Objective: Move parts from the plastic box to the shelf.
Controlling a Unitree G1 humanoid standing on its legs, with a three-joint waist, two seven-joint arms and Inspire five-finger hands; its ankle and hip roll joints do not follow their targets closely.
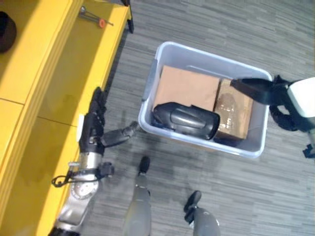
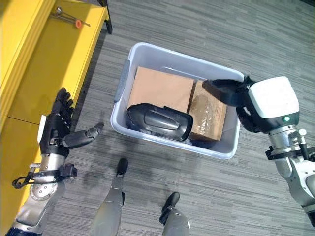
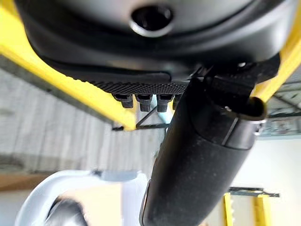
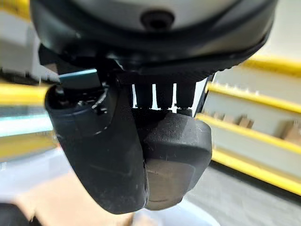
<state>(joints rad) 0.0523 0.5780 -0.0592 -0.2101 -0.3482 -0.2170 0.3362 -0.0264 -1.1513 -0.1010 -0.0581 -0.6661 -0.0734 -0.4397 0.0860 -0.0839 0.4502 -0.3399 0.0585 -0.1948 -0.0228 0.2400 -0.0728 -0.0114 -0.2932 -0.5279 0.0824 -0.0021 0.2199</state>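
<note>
Plastic box [image 2: 129, 63], pale grey and open-topped, sits on the grey floor between the two hands, with the right hand [image 2: 227, 92] over its rim and the left hand [image 2: 58, 129] well apart from it on the other side. Beyond the left hand runs the yellow shelf [image 2: 54, 59], its low deck lying just beside that hand's straightened fingers; the left hand is open, fingers stretched out along the shelf edge and the thumb pointing toward the box, holding nothing. Inside the box, a large plain cardboard box [image 2: 160, 88] lies flat on the side away from the right hand, and a smaller brown carton [image 2: 209, 115] wrapped in glossy tape lies directly under the right hand's fingertips. A dark, rounded plastic part [image 2: 160, 120] rests on top of the two cartons, nearer the robot, between the hands and touching neither. The right hand reaches in from the box's right wall with fingers over the taped carton, closed and not holding anything. Far past the left hand, on the shelf deck, lies a small metal tool with an orange tip [image 2: 69, 17].
</note>
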